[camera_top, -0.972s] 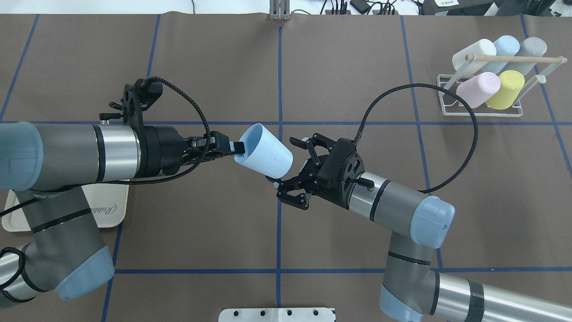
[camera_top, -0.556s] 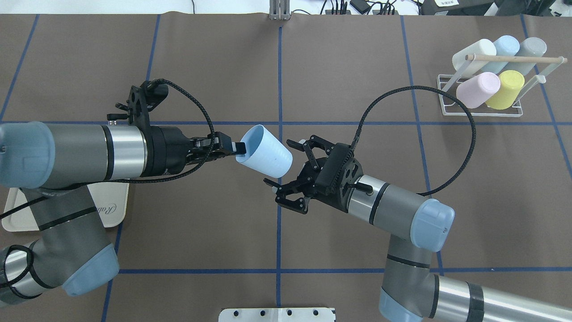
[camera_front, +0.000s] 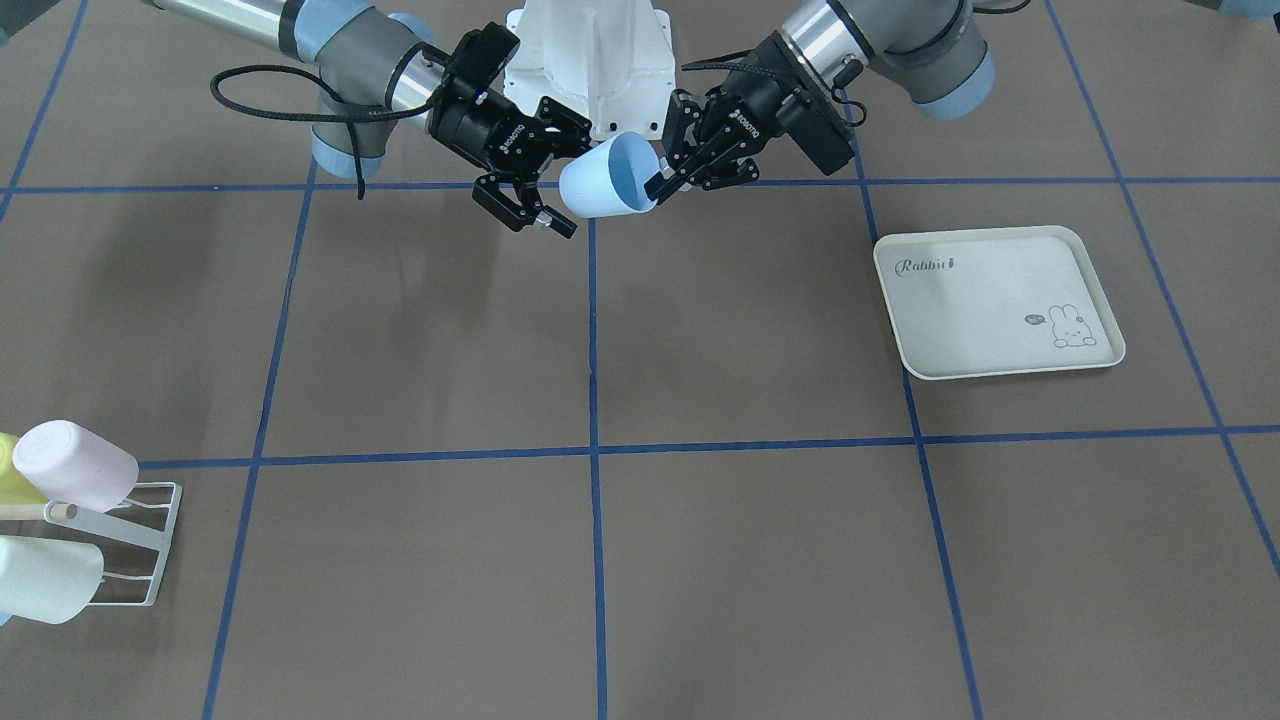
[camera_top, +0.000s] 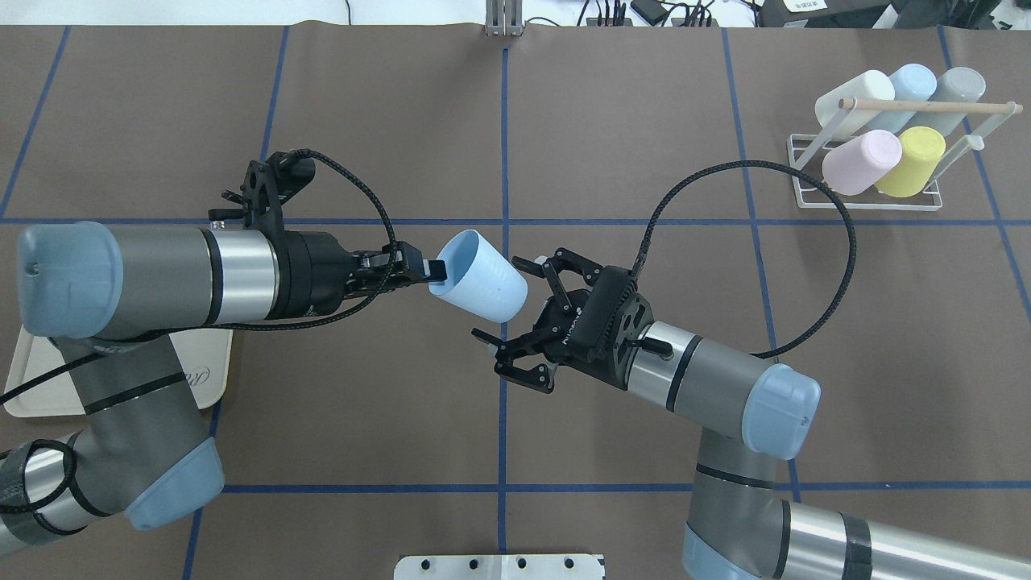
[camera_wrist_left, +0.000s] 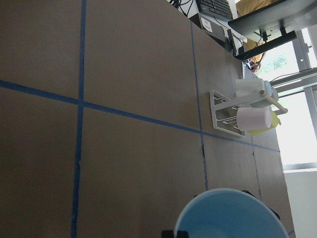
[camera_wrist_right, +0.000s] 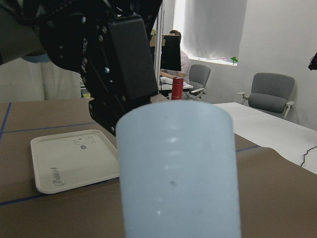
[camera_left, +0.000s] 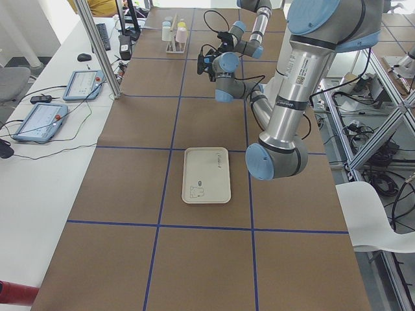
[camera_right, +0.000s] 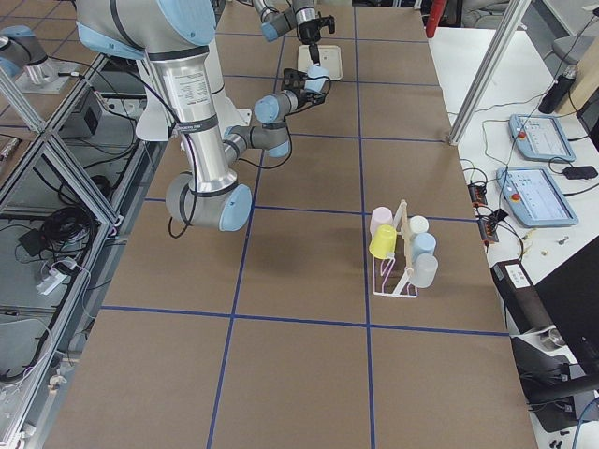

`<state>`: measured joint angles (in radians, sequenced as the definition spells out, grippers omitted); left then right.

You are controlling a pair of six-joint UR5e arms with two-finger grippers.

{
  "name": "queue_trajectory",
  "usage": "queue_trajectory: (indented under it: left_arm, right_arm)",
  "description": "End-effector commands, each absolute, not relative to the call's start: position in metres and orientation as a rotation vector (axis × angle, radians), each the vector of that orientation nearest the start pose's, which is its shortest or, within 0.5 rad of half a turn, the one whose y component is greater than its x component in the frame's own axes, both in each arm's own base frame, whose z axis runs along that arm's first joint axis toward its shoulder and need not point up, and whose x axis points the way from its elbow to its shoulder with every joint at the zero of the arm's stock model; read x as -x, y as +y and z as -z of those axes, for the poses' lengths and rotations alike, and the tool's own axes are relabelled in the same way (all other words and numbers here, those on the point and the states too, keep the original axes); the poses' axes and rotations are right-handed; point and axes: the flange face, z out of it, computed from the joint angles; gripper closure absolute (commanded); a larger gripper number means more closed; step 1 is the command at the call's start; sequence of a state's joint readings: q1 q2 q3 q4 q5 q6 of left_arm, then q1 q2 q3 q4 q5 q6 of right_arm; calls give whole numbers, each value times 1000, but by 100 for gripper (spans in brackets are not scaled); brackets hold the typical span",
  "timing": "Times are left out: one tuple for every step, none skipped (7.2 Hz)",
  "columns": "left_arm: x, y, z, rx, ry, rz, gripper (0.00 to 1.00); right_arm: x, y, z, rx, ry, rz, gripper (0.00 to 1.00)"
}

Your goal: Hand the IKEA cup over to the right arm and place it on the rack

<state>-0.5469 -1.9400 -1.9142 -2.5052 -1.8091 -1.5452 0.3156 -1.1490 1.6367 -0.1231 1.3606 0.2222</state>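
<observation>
The light blue IKEA cup (camera_top: 481, 278) hangs tilted above the table's middle, its mouth towards my left arm. My left gripper (camera_top: 435, 270) is shut on its rim, also seen from across the table (camera_front: 660, 185). My right gripper (camera_top: 501, 300) is open, one finger on either side of the cup's closed end without touching it. In the right wrist view the cup (camera_wrist_right: 178, 168) fills the centre. The white wire rack (camera_top: 866, 207) stands at the far right with several cups on it.
A cream rabbit-printed tray (camera_front: 1000, 300) lies under my left arm's elbow (camera_top: 48, 387). The rack's wooden dowel (camera_top: 926, 105) runs above its cups. A black cable (camera_top: 838, 242) loops from the right wrist. Blue tape lines cross the brown table.
My left arm has lowered the cup a little. My right gripper, still open, has barely moved, and its fingers still flank the cup's closed end.
</observation>
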Motion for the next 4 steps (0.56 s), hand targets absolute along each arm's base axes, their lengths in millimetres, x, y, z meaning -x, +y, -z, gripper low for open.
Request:
queue_trajectory:
  left_arm:
    - [-409,-371,-199,-277,1618,195,100]
    - [-410,-371,-200,-276,1615,196,100]
    - [-411,-370,-201,-275,1612,194,100]
    - [-413,-371,-203,-272,1608,194,100]
  right_arm:
    - [500,-324,-238,-1542,-1210,489,2]
    - [500,-324,-238,-1542,-1210,489,4]
    - [500,-324,-238,-1542,-1209,487,4]
    - [500,-324,-238,-1542,-1210,489,4]
